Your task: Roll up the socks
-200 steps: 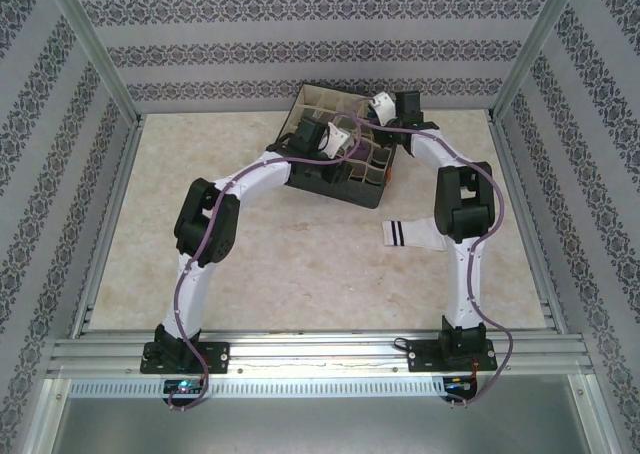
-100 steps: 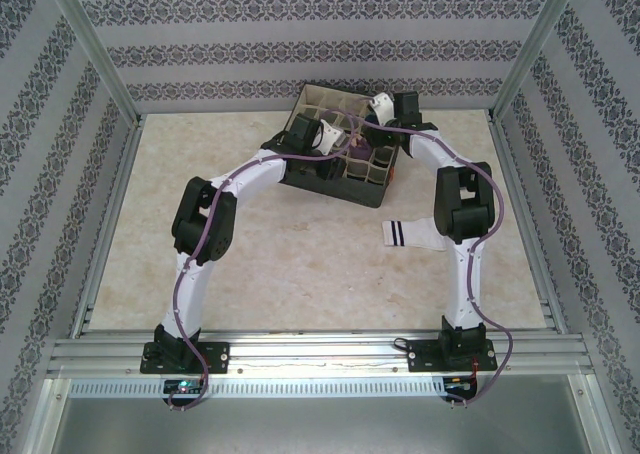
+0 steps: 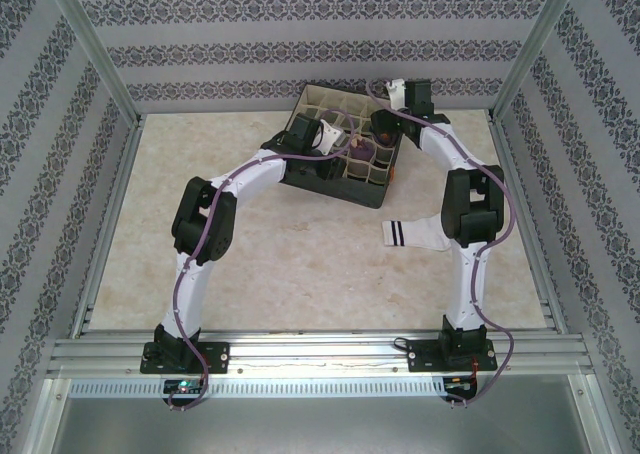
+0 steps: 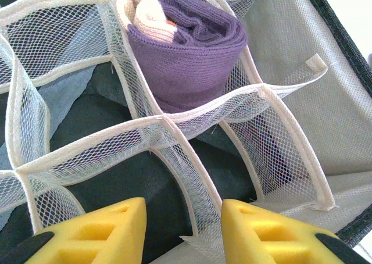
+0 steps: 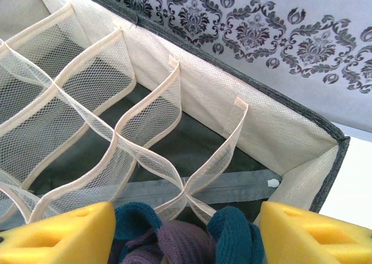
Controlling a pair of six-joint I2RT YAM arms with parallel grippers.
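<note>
Rolled purple socks [image 4: 186, 49] sit in one mesh cell of the box [image 3: 335, 189]. The right end effector [image 5: 186, 214] gapes wide above purple-teal fabric [image 5: 174, 238]. The left end effector [image 4: 183, 211] straddles a divider [image 4: 187, 182], narrowly parted. A white striped sock [image 3: 412, 235] lies on the bench [image 3: 250, 274] near the box.

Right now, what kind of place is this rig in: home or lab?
Probably a lab test cell dressed like a room: aluminium frame posts, wallpaper-print panels as walls, and a marble-look table with a slotted mounting rail along its near edge.
</note>
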